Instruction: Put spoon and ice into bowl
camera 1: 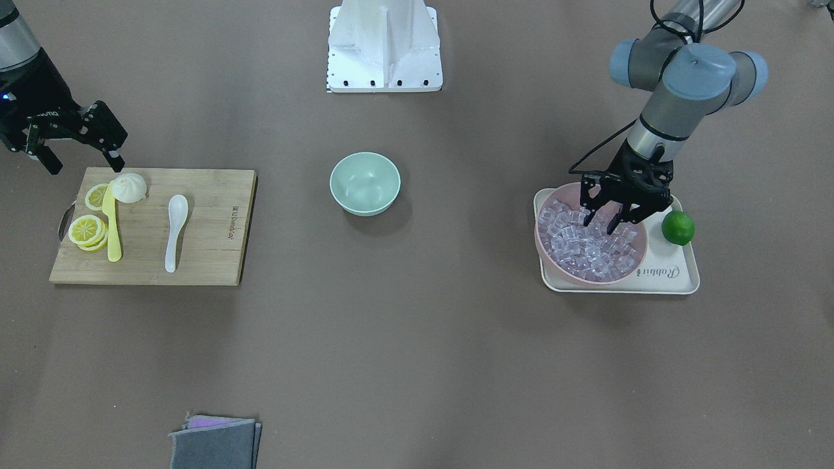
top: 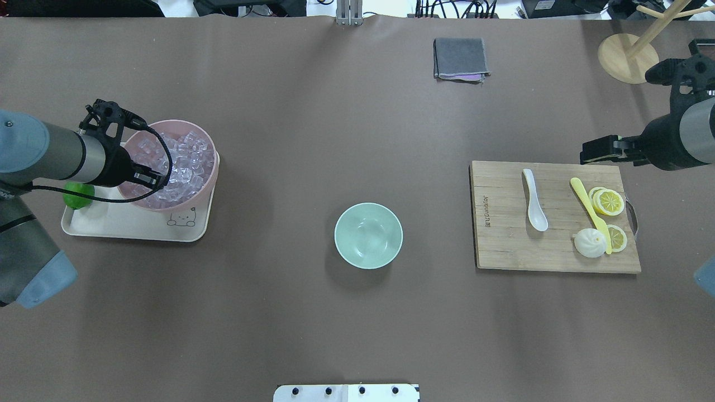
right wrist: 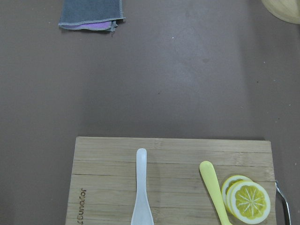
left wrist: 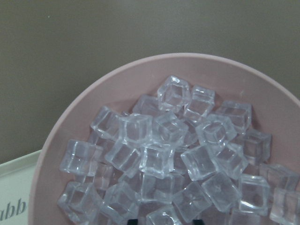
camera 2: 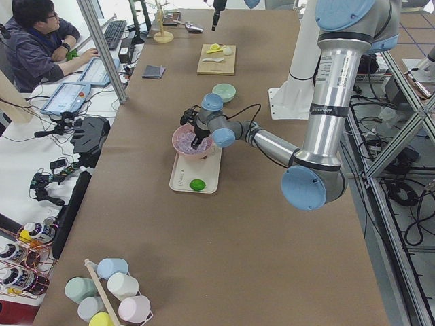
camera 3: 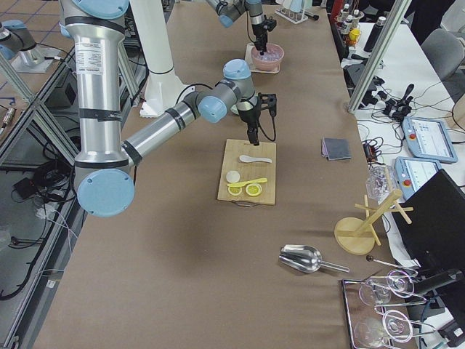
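While the round mint-green bowl [camera 1: 365, 184] sits empty and the glossy white spoon [camera 1: 176, 231] lies untouched, the left gripper [camera 1: 603, 220] hangs spread over clear ice cubes [camera 1: 580, 251]; the right gripper [camera 1: 81, 161] waits, also spread.

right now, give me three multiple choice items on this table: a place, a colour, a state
1. Where is the spoon? A in the bowl B on the board C on the tray
2. What colour is the dish holding the ice? A mint B white C pink
3. How is the left gripper? A open over the ice B shut on the spoon C open over the bowl
Answers: B, it lies on the wood; C, the wall around the cubes is pink; A, its fingers stand apart above the heap.
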Controlling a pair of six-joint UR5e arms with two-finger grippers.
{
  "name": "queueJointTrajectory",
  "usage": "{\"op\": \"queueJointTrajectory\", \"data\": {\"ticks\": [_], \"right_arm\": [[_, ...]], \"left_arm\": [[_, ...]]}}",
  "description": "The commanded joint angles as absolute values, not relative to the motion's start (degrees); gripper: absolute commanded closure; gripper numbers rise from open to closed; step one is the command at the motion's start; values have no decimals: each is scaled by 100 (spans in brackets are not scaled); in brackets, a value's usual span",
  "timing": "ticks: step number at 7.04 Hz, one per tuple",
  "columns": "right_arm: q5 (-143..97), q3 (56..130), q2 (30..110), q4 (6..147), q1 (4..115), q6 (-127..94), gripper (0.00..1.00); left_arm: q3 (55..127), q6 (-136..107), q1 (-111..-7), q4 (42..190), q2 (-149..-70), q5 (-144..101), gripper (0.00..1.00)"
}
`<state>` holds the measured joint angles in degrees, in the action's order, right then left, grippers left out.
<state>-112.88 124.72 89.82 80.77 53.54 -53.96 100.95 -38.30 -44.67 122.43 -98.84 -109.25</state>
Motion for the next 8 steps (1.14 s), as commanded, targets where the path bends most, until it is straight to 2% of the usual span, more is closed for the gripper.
{"op": "queueJointTrajectory", "data": {"ticks": [1,5,8], "right_arm": [[-11285,12472,8974,8077,5353,-5396,0],[-11285,12463,8974,8077,5353,-5396,0],[-11285,12463,8974,8077,5353,-5396,0]], "left_arm": [[10081,-3850,-4456,12243,-9896,-10925,51],[10046,-3858,-4447,12243,-9914,-10925,56],[10072,-3867,-4456,12252,-9923,-10925,96]]}}
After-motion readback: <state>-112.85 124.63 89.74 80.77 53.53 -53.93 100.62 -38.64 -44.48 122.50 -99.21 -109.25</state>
